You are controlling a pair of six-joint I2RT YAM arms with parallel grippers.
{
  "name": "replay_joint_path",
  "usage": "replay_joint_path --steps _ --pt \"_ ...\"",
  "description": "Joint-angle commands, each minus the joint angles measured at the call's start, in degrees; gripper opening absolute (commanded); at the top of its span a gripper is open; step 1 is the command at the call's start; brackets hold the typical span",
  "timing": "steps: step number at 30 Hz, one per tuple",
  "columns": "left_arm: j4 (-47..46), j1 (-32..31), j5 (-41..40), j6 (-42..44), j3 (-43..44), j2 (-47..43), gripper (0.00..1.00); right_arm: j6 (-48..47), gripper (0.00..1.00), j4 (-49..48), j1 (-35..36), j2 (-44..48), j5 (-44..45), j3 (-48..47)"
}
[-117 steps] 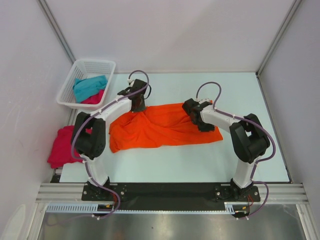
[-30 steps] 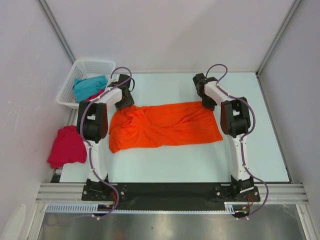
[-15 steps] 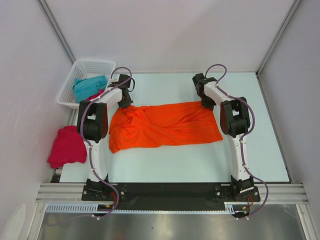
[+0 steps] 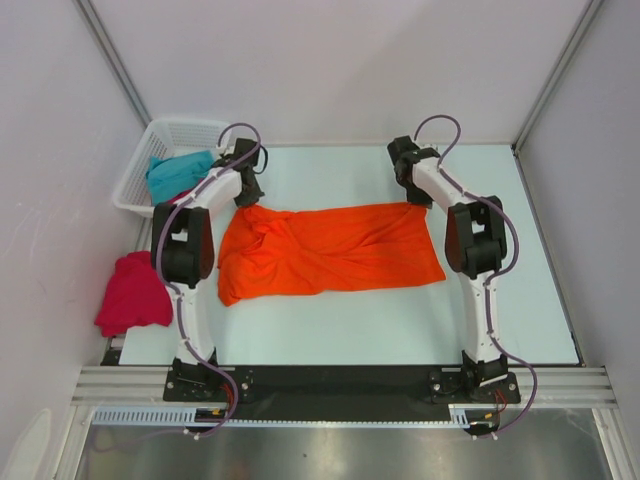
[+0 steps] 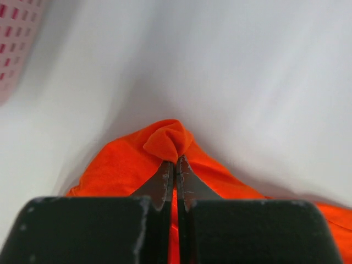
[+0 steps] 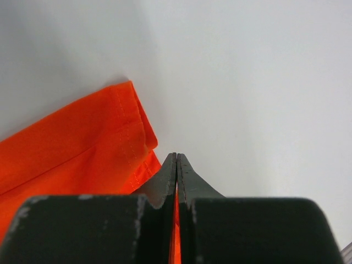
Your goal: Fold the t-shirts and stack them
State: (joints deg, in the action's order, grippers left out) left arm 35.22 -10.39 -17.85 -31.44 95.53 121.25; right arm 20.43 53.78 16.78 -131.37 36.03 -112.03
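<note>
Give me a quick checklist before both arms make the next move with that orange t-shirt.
1. Grip of the left jaws: shut on the orange t-shirt at its far left corner, ok.
2. Grip of the right jaws: shut but empty, just by its far right hem corner, not ok.
3. Cloth lying flat: not ok, the left half is bunched and wrinkled.
4. Teal t-shirt in the basket, apart from the orange one: ok.
5. Pink t-shirt at the left edge of the table, apart from the orange one: ok.
6. Only one cloth layer pinched: cannot tell.

White lattice basket (image 4: 190, 125) sits at table's (image 4: 400, 320) far-left corner.
</note>
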Motion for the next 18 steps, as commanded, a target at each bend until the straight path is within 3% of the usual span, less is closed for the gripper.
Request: replay_joint_path --steps 1,13,15,18 --pt "2.04 0.29 -2.45 0.77 4.84 -6.72 0.00 -0.91 0.00 -1.31 0.19 6.12 3.87 -2.76" --pt "3.63 0.29 -2.19 1.47 4.05 -11.47 0.00 -1.00 0.00 -2.19 0.19 7.98 0.54 -0.03" --pt "3.63 0.29 -1.75 1.47 4.40 -11.39 0.00 -1.70 0.19 -2.19 0.28 6.57 -0.26 -1.25" --pt "3.54 0.20 -1.58 1.65 4.58 -11.21 0.00 -2.14 0.33 -0.26 0.36 2.71 -1.39 -5.20"
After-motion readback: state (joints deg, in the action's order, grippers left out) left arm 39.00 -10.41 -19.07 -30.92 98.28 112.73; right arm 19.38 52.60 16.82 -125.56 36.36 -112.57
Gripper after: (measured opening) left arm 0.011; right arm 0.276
